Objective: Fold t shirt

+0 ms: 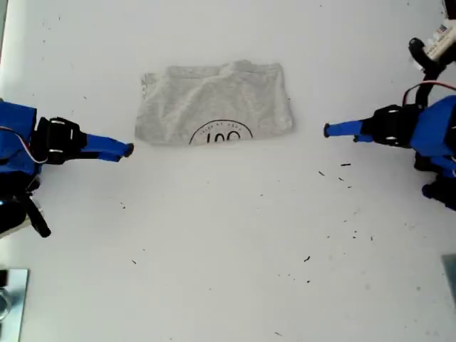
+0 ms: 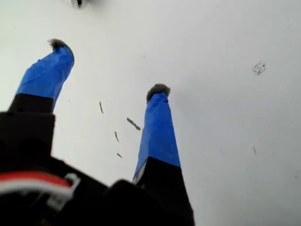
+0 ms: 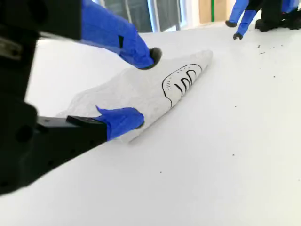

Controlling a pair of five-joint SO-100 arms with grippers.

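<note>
A: Second wrist view first: my second tool (image 3: pixel 145 88) is right up front, blue fingers partly open, nothing pinched between them.

B: And just past those fingertips?

A: The t shirt (image 3: pixel 117 96), a flat grey bundle on the white table (image 3: pixel 211 165). The lower finger (image 3: pixel 123 120) sits close to its nearest corner; whether they touch I cannot tell. The black print (image 3: pixel 181 80) shows farther along the cloth.

B: First wrist view?

A: My first tool (image 2: pixel 108 67) has its jaws apart too, holding nothing, over bare table with a few dark specks (image 2: pixel 133 124) below.

B: Pull back to the exterior view.

A: The shirt lies as a grey rectangle toward the table edge at the exterior view's top. The round print is cut by the fold along the shirt's side nearest the table's middle. My second tool reaches in from the edge at the exterior view's left, tip just beside the shirt's corner. My first tool comes from the opposite edge, near the shirt but apart from it.
</note>
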